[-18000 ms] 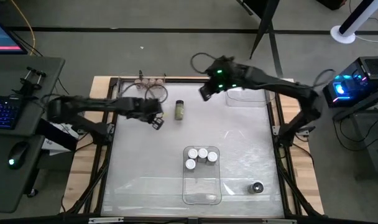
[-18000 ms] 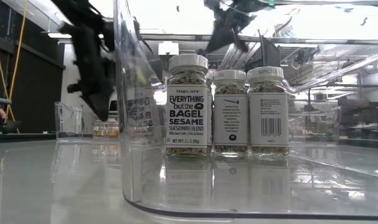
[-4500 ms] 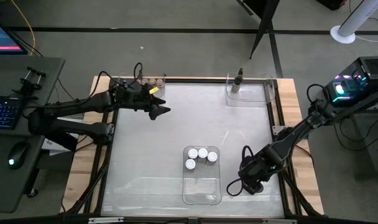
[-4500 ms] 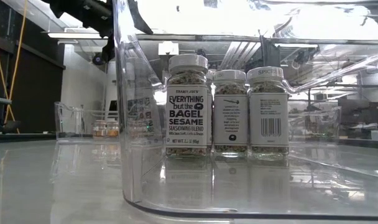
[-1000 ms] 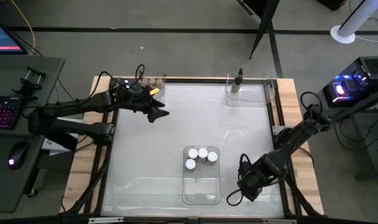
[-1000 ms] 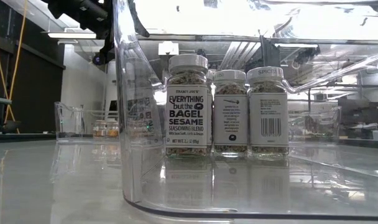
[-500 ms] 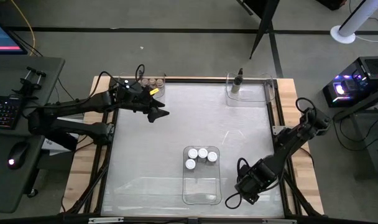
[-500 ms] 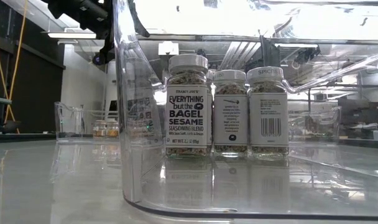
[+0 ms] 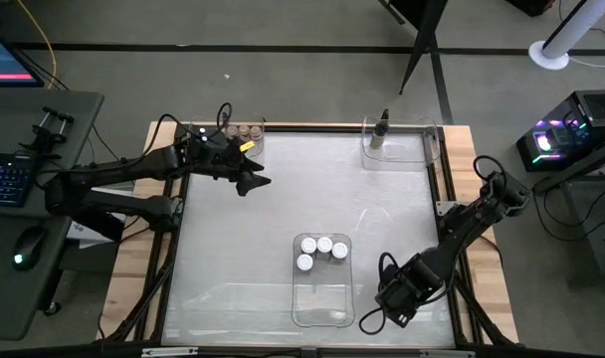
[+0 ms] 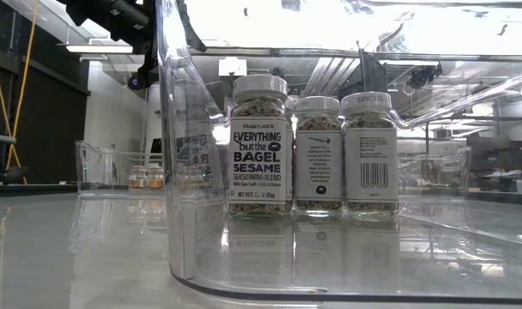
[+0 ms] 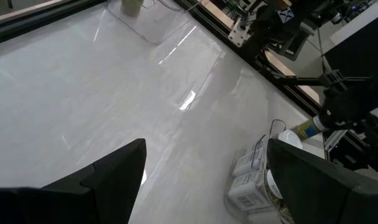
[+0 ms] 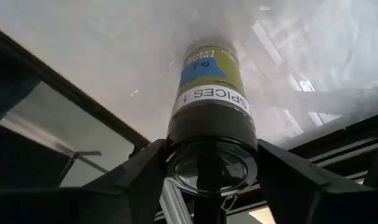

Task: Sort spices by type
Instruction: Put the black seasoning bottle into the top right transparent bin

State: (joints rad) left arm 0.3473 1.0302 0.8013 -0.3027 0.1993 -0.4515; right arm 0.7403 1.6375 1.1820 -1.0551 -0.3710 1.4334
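Note:
A black-capped spice jar (image 12: 209,93) with a yellow-and-blue label is near the table's front right. My right gripper (image 12: 212,149) is closing on it, and in the high view that gripper (image 9: 397,298) hides it. Four white-capped spice jars (image 9: 320,251) stand on their bases in a clear tray (image 9: 322,298) at mid-table, and show close up in the low view (image 10: 317,150). Tan-capped jars (image 9: 238,130) sit in a tray at the far left. My left gripper (image 9: 255,183) hangs open above the far left of the table. My right gripper has the jar's black cap (image 12: 211,138) between its two fingers (image 12: 145,171), one on either side. The fingers come from above, slanting in from the table's right. The jar's label end points away from the fingers toward the table top. Whether its base rests there cannot be told.
A clear tray (image 9: 397,149) at the far right holds one jar (image 9: 379,134). The table's dark frame rail (image 12: 71,81) runs close beside the held jar. Cables hang off both arms. Bare table top (image 9: 233,259) lies between the trays.
My right gripper has moved a long way toward the table's near right corner, and its arm has folded a little further out over the right edge.

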